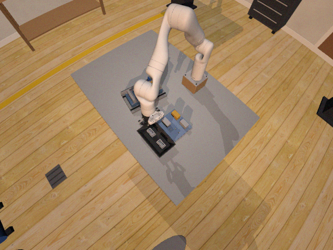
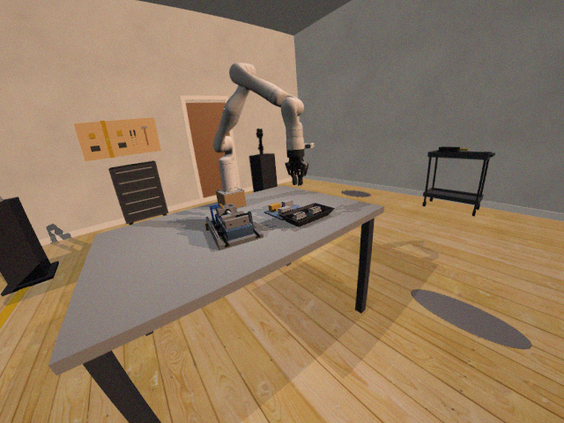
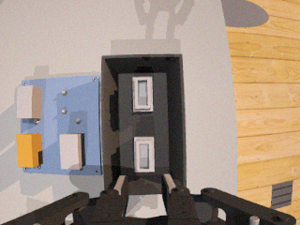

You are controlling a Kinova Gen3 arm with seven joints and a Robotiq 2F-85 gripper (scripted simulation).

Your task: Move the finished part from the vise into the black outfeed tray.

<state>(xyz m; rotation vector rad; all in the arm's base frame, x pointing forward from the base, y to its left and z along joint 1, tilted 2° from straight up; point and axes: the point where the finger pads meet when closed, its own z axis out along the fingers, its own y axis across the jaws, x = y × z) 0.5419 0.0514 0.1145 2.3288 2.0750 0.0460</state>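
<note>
A light blue rectangular fixture plate (image 3: 88, 94) lies on the grey table top (image 2: 150, 273). On the plate, an orange block (image 3: 29, 150) sits at nine o'clock, a pale grey block (image 3: 29, 100) at eleven and another pale grey block (image 3: 70, 150) at five. A black two-shelf cart (image 2: 484, 155) stands at the grey wall, a dark drawer cabinet (image 2: 137, 190) at the beige wall.

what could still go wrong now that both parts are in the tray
1. The gripper hangs empty right above the tray; a low move away might clip its wall or nudge the near part.
2. Swinging sideways at low height, it could knock the blocks on the blue plate next to the tray.
</note>
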